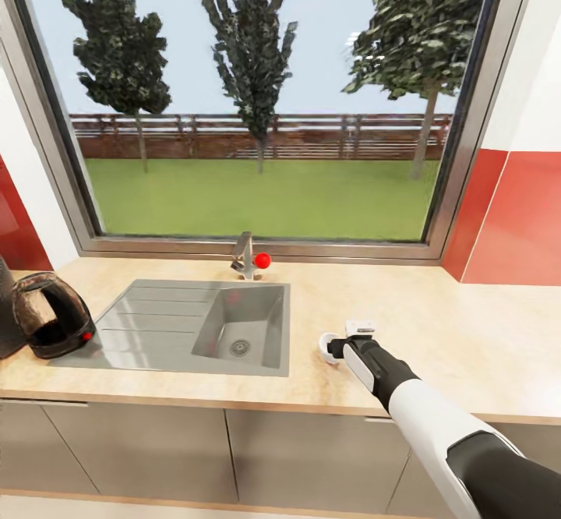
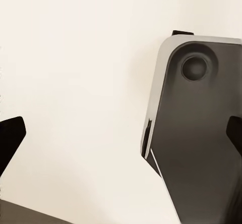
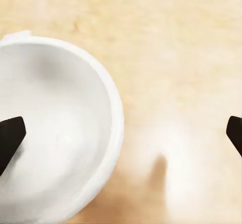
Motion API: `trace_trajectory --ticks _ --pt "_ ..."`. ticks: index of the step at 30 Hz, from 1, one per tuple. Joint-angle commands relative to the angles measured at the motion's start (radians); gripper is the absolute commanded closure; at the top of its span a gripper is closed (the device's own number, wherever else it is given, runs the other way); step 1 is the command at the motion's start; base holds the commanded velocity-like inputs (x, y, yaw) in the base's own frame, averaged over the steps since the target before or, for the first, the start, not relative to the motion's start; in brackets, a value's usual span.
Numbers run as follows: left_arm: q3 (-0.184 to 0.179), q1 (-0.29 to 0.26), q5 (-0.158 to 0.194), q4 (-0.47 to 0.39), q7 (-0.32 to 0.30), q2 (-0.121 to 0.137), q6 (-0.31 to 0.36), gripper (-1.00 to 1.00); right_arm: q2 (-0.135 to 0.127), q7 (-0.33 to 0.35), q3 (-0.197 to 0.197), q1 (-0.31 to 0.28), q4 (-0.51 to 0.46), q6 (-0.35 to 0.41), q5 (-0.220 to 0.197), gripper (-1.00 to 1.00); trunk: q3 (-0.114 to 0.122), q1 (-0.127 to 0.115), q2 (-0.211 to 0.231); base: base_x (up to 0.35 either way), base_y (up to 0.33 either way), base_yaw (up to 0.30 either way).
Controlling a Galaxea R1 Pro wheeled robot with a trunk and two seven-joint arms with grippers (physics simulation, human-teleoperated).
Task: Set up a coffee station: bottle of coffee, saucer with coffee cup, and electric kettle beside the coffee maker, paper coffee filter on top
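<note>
One risk we see: right hand point(image 1: 340, 346) sits off-centre over coffee cup point(image 1: 330, 347) on worktop point(image 1: 436, 324), right of sink point(image 1: 195, 324). In right wrist view, one fingertip point(image 3: 10, 138) overlaps cup bowl point(image 3: 55, 133), other fingertip far off over bare worktop. Closing now could push or tip cup as it pinches rim. Hand wide open, holding nothing; contact with cup unclear. Left hand point(image 2: 121, 133) wide too, empty. Electric kettle point(image 1: 51, 316) at far left.

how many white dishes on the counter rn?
1: a white cup on the countertop, right of the sink, at the right gripper; one fingertip sits over its bowl. More may lie outside the pictures.
</note>
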Motion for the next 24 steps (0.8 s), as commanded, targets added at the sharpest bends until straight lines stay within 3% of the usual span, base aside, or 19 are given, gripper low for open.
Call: trace_trajectory --ticks 1,24 --pt "0.007 0.000 -0.010 0.000 0.002 0.000 -0.003 -1.00 0.000 -0.009 0.008 -0.001 -0.001 0.004 -0.011 -1.00 -0.002 0.001 -0.002 0.000 0.065 0.000" --pt "0.006 0.000 -0.010 -0.001 0.002 -0.001 -0.003 -1.00 -0.001 -0.007 0.007 -0.001 0.014 0.002 -0.011 -1.00 -0.002 0.001 -0.002 0.000 0.006 0.000"
